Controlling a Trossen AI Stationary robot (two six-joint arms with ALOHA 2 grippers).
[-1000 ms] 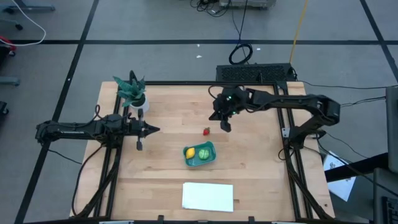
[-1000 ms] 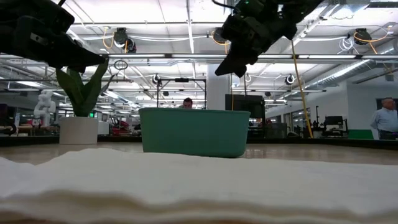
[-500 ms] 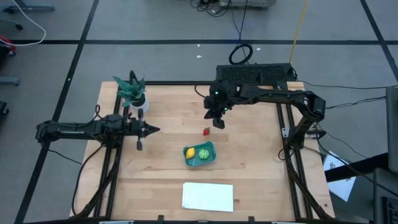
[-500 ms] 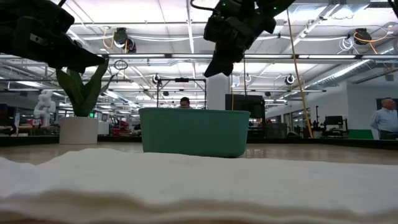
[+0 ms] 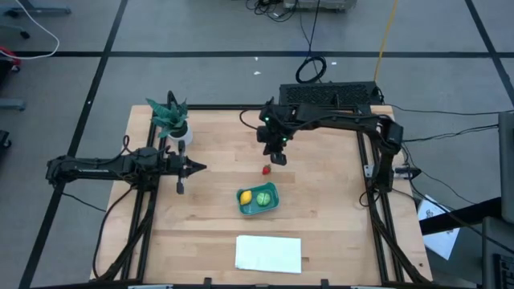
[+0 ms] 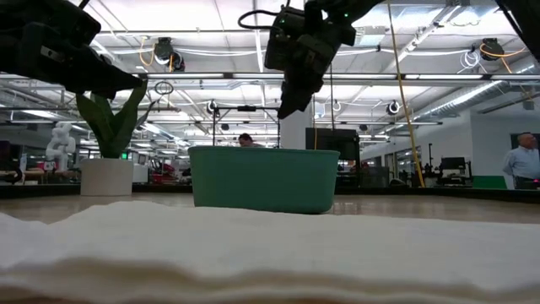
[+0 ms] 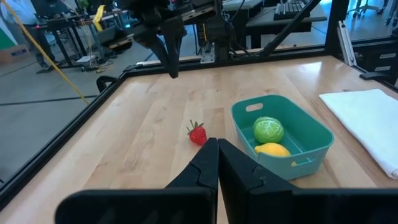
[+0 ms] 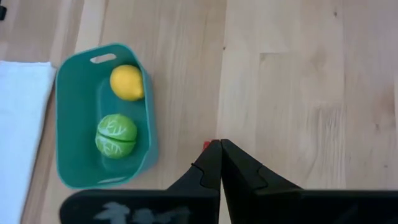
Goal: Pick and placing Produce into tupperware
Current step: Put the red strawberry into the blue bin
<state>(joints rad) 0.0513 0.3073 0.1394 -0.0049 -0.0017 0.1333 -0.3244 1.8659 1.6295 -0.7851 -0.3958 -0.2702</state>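
Fingers of both grippers are pressed together, empty. Near the counter's centre, the tupperware [image 5: 259, 199] holds the lemon [image 5: 245, 197] and green fruit [image 5: 261, 197]. Just beyond lies the strawberry [image 5: 267, 169]; the right gripper [image 5: 279, 158] hangs above it. The left gripper [image 5: 189, 167] waits near the left edge. Next: open, descend, grasp the strawberry.

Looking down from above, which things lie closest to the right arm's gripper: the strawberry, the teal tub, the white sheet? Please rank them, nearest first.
From the right gripper, in the high view:
1. Strawberry, on the bare wood just beside the gripper.
2. Teal tub, past the strawberry toward the table's front, holding the lemon and the green fruit.
3. White sheet, at the table's front edge.
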